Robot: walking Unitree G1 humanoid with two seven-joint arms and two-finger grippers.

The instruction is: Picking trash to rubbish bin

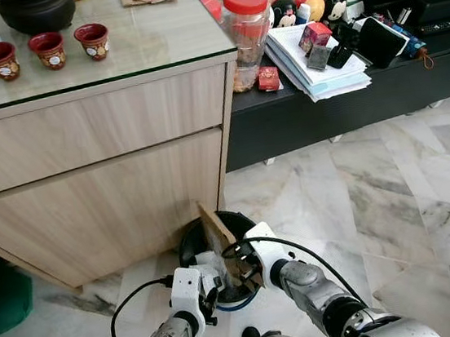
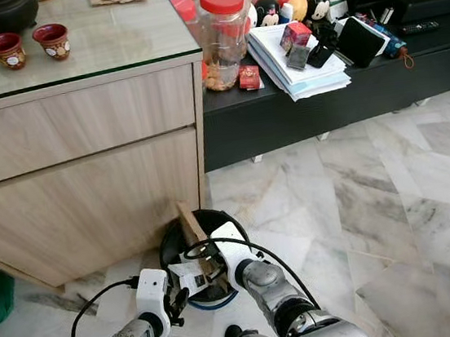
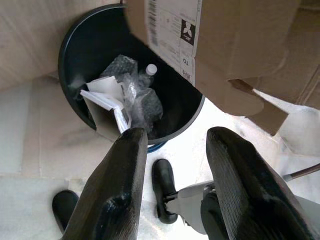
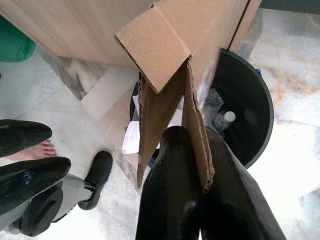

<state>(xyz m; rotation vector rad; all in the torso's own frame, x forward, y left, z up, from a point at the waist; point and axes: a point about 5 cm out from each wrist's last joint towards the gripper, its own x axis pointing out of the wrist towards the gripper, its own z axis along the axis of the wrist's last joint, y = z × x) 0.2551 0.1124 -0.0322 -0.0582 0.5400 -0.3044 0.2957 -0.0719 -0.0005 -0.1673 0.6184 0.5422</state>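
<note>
Cardboard flattened, upright, pinched between right gripper fingers, lower edge over bin rim. Shipping label on one face. Bin black, round, on marble floor against wooden cabinet; inside it bottle, bubble wrap, white paper. Left gripper just beside right gripper, at bin's near edge, fingers spread, nothing between them. Beyond grippers, cabinet top carries red cups; low black shelf with jars, papers.
</note>
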